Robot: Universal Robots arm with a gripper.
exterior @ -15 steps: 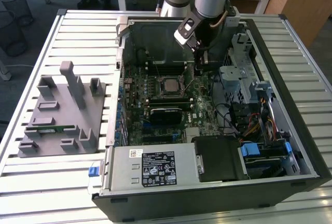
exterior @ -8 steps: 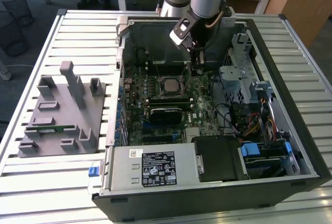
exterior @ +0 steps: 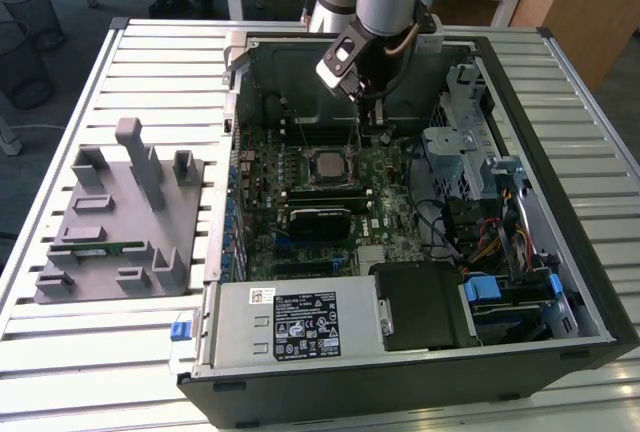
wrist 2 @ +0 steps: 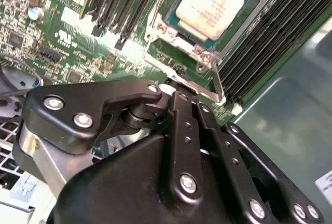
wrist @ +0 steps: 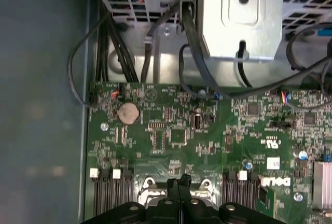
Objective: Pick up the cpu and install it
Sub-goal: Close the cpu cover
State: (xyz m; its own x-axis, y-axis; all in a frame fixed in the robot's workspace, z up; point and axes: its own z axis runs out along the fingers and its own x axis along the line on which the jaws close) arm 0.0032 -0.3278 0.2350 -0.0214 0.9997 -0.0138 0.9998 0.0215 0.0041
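The cpu (wrist 2: 215, 1), a small flat square chip with pale silver top, lies in its motherboard socket (wrist 2: 165, 31), and I fear my clenched fingers (wrist 2: 182, 111) just beside could bend the thin metal lever (wrist 2: 218, 81).

White brand lettering (wrist: 278, 181) on motherboard (wrist: 207, 141), black printed label (exterior: 307, 325) on power supply (exterior: 235, 339)

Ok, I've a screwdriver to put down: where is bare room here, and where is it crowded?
Bare: table slats camera-side of the grey fixture, and slats on the exterior view's right of the case. Crowded: inside the case, around the cpu by the gripper, and the cables.
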